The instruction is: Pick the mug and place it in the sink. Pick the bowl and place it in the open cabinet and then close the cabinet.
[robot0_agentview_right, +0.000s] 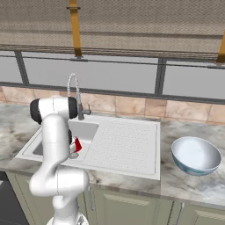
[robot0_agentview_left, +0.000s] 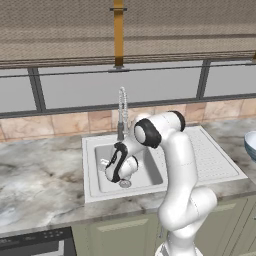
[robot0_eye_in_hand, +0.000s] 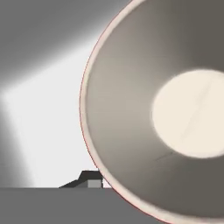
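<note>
The red mug (robot0_agentview_right: 78,144) is down in the basin of the white sink (robot0_agentview_right: 123,140), beside my arm. In the hand view the mug (robot0_eye_in_hand: 175,113) is very close, its whitish inside and thin red rim facing the camera. My gripper (robot0_agentview_left: 119,172) is low in the sink (robot0_agentview_left: 200,155) basin at the mug. One dark fingertip (robot0_eye_in_hand: 89,179) shows just outside the rim, and the other is hidden, so the jaw gap is unclear. The white bowl (robot0_agentview_right: 195,156) with a blue-green outside sits on the counter right of the sink, and shows at the right edge as the bowl (robot0_agentview_left: 251,142). The cabinet is under the counter.
A chrome spring-neck faucet (robot0_agentview_left: 122,107) rises behind the basin, close to my arm. A ribbed drainboard (robot0_agentview_right: 127,136) lies between basin and bowl. Marble counter (robot0_agentview_left: 40,175) runs left of the sink. A window and tiled backsplash line the back wall.
</note>
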Robot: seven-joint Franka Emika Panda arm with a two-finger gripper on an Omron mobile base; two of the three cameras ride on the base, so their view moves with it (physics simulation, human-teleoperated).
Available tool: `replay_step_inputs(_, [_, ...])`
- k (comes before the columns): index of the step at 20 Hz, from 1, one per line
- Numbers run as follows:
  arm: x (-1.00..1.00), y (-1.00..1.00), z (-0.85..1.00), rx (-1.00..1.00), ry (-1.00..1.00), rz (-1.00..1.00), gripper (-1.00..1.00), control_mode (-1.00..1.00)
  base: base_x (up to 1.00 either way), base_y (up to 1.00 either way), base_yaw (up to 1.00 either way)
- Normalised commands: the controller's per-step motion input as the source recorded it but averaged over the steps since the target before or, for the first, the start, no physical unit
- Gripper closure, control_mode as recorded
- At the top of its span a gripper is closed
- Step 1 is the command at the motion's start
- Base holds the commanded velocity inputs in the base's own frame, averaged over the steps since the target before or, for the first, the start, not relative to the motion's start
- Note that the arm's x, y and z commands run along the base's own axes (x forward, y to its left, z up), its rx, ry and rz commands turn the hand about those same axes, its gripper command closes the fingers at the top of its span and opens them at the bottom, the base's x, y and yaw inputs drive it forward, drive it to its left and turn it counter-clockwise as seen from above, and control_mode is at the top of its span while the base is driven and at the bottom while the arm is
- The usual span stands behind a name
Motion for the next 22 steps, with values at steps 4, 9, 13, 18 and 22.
replay_step_inputs(4, [-0.04,-0.24,0.15,0.00,-0.04,0.00,-1.00,-1.00,0.00,0.00,0.00])
replay_step_inputs(9, [-0.28,-0.34,0.35,0.00,-0.13,0.00,-1.00,-1.00,0.00,0.00,0.00])
replay_step_inputs(13, [-0.54,-0.14,0.30,0.00,-0.18,0.00,-1.00,-1.00,0.00,0.00,0.00])
replay_step_inputs(18, [-0.38,0.00,0.78,-0.04,-0.13,0.00,-1.00,-1.00,0.00,0.00,0.00])
replay_step_inputs(22, [-0.36,0.00,1.00,-0.01,-0.02,0.00,-1.00,-1.00,0.00,0.00,0.00])
